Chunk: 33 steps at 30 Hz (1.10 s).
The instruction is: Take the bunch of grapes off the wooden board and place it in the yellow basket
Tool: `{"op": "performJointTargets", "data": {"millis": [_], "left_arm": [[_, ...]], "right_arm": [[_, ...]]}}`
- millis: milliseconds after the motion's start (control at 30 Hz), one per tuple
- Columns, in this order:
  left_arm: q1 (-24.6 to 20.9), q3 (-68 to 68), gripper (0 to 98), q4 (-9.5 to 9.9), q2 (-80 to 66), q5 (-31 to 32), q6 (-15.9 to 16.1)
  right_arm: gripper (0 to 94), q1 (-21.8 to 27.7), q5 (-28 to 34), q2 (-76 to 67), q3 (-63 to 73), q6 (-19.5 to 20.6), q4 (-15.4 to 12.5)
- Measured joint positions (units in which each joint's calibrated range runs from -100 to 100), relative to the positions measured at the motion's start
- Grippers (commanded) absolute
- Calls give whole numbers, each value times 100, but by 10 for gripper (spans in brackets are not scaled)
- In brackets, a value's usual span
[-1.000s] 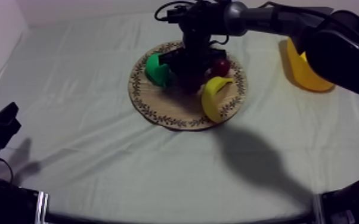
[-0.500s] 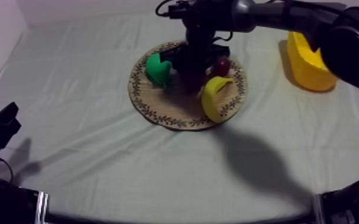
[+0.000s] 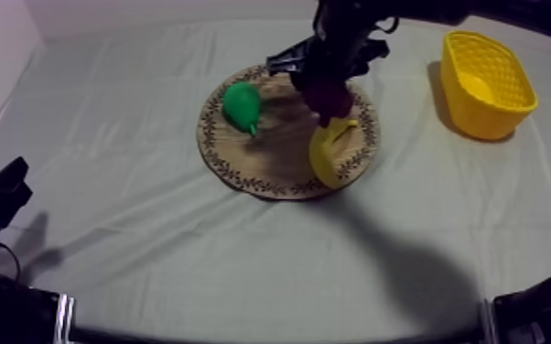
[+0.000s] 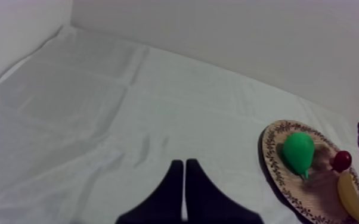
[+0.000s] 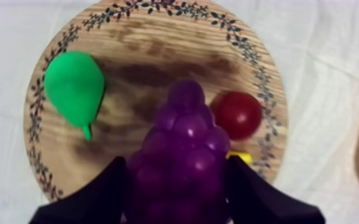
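Pinching the bunch of grapes between its two black fingers, one on each flank of the bunch, the right gripper hangs over the round wooden board. Grapes are held above the board, not on it: the left wrist view shows the purple bunch in the air just past the board's far edge. From above, the right arm enters at upper right, with the bunch dark over the board's far-right part, just beyond the banana. Under the gripper the board carries a green pear to one side, stem pointing toward the near side and slightly inward, and a small red fruit just beside the bunch on the other side. The banana lies along the patterned rim on the side toward the yellow basket. Basket stands upright on the grey-white cloth, well apart from the board, at the table's right. Left gripper sits low at the table's left, well apart from the board, fingers pressed together into a narrow wedge with nothing between them.
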State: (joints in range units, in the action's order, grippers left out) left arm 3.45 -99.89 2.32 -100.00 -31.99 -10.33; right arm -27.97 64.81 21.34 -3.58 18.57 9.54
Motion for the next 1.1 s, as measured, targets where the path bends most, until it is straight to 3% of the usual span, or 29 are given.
{"op": "performJointTargets", "data": {"millis": [467, 700, 1100], "left_arm": [[0, 0, 1, 0, 0, 0, 0], [0, 0, 1, 0, 0, 0, 0], [0, 0, 1, 0, 0, 0, 0]], "right_arm": [[230, 214, 630, -2127, -1570, -288, 24], [227, 764, 857, -2877, -1705, -551, -161], [221, 1972, 783, -2915, -1353, -887, -180]]}}
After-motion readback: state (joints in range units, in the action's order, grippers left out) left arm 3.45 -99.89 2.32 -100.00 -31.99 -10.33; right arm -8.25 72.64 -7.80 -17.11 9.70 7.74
